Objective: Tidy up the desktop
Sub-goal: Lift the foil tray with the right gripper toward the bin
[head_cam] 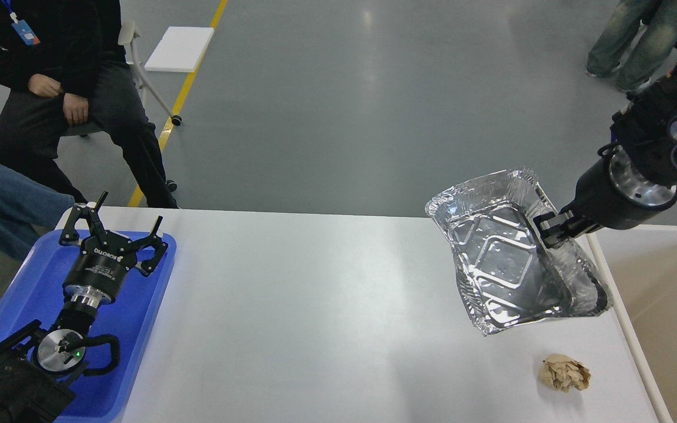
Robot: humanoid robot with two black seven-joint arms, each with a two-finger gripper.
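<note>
The desktop is a wide white-grey tabletop. My right gripper is shut on the right rim of a crumpled aluminium foil tray and holds it tilted above the desktop's right side, near the beige bin. A crumpled brown paper ball lies on the desktop at the front right. My left gripper is open and empty, above the far end of the blue tray at the left.
A beige white-rimmed bin stands beside the desktop's right edge. A seated person is behind the left corner, another stands at far right. A white board rests on a chair behind.
</note>
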